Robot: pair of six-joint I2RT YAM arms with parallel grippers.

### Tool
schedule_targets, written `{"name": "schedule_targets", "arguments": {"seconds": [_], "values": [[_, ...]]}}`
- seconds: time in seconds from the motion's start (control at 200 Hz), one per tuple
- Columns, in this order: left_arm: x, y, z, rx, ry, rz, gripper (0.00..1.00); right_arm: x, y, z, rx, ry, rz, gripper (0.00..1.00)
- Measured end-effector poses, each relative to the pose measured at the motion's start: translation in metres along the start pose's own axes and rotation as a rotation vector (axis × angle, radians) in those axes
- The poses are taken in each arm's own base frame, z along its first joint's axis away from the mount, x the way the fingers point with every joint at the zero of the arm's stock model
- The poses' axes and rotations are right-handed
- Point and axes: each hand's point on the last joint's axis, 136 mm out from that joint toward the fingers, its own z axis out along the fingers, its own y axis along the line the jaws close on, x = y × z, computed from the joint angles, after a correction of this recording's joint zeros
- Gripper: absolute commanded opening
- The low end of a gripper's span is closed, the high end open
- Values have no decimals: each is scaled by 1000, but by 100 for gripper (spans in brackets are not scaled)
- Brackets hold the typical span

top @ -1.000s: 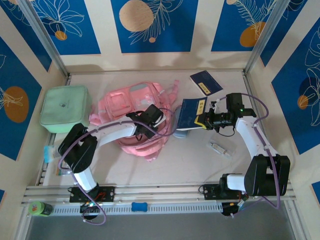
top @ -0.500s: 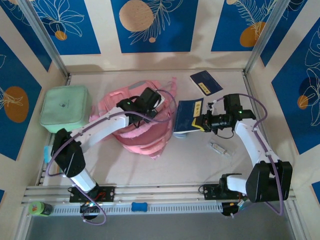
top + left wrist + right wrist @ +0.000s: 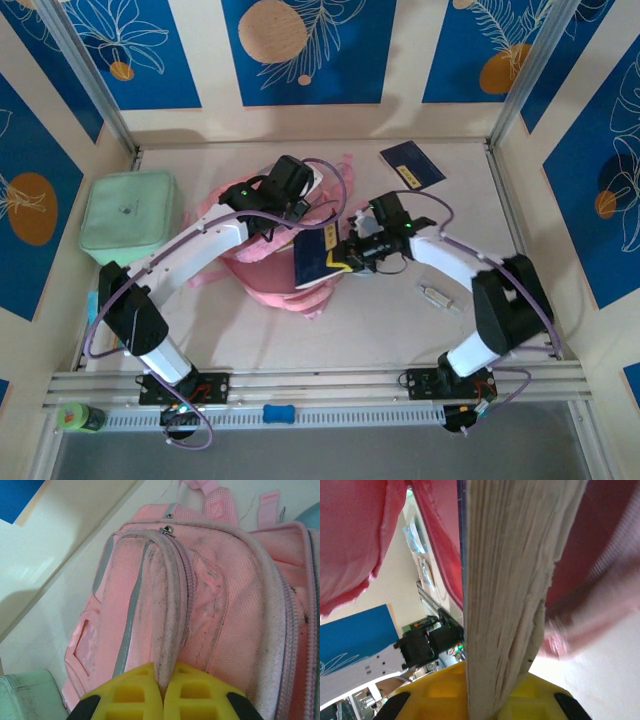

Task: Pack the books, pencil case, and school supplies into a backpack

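Beyond the left hand [image 3: 163,682], the backpack's [image 3: 272,282] pale-trimmed pockets and straps run away toward the wall. A second ago this hand hung lower over the pack's middle, fingers partly apart; now it has gone to the far top and is clamped tight on a piped pink rim, which stands up as a ridge between the yellow pads. The right hand [image 3: 346,258] has swung left, off the bare worktop [image 3: 380,330] and in over the pack, bringing the book [image 3: 315,258] with it. Left arm: long reach, forearm stretched up and to the right, wrist tipped down at the pack. Right arm: elbow out to the right, forearm laid leftward and low. Its fingers pinch the book by one edge, blue cover up and tilted, the far end sitting just left of the hand against pink fabric. From the right wrist, pale page edges rise between the pads with pink cloth on both sides; how deep the book sits I cannot tell. A second book [image 3: 412,165] lies behind the right hand, well apart. A small pale item [image 3: 440,298] lies to its right, too small to identify. A mint-green box [image 3: 130,217] sits well left of the left hand.
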Motion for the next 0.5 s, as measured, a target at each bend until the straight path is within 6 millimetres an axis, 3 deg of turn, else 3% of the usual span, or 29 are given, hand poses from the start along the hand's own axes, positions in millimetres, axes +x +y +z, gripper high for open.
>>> {"name": "schedule_targets", "arguments": {"seconds": [0.11,0.225,0.365,0.5], "values": [[0,1,0,-1,0,-9,0,-30,8,25,10,-28,-12,1],[-1,1,-1,-2,-1,-21,0,-60,14,46,10,-68,-23,9],[-1,3,0,-4,-2,-32,0,-88,12,65,37,-92,-27,32],[-1,5,-1,-6,-5,-36,0,-88,2,62,88,-107,-26,50]]}}
